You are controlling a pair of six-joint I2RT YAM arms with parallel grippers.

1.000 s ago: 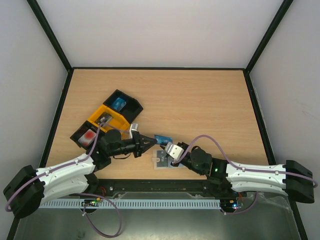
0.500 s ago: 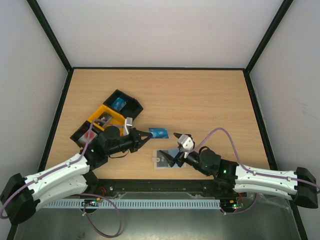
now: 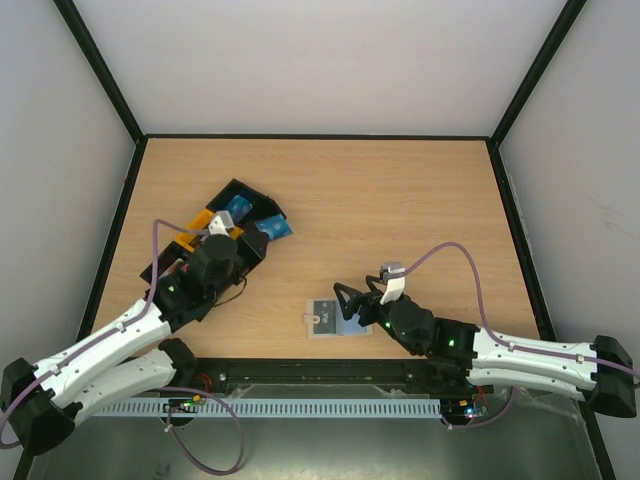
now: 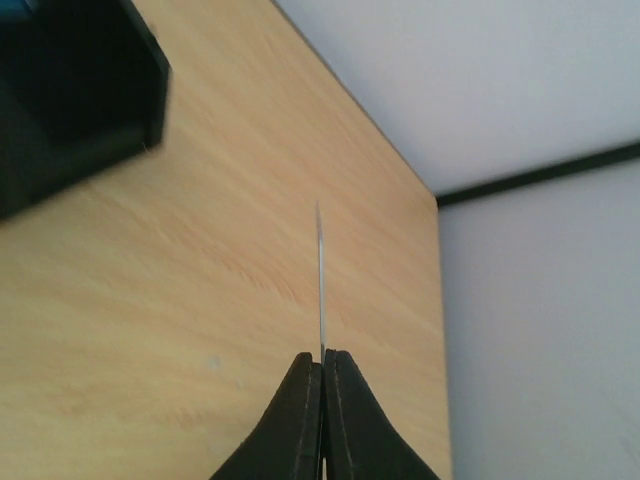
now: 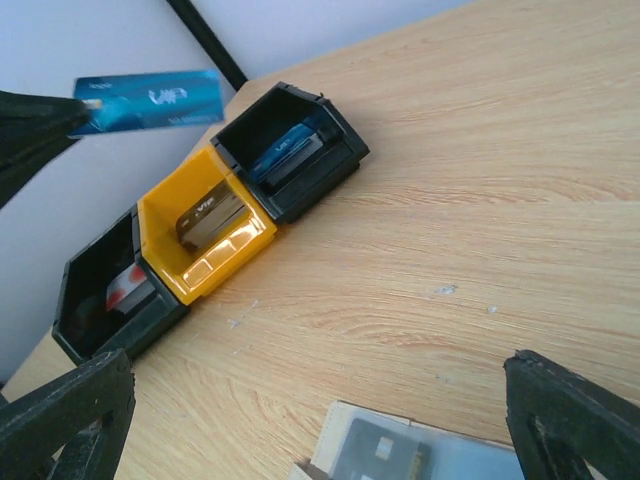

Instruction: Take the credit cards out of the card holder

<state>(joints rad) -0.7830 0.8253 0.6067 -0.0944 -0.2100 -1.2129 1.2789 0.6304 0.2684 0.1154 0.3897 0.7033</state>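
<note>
L jaws: blue card [image 3: 273,227] pinched | R jaws: wide, by card holder [image 3: 318,330]

We see the pale card holder [image 3: 322,322] lying flat at six o'clock; a blue credit card [image 3: 273,227] (held aloft) sits at ten o'clock.

One table [image 3: 400,200] is carrying two arms, each ending in one claw: left claw [image 4: 322,362], right claw [image 3: 348,305]. One card holder [image 3: 330,324] is lying there. Three bins are standing together: black bin [image 5: 335,165], second black bin [image 5: 75,300], yellow bin [image 5: 165,215]. Five credit cards are showing: blue card [image 5: 150,100], second blue card [image 5: 285,150], dark card [image 5: 210,215], second dark card [image 5: 385,452], red card [image 5: 125,288].
</note>
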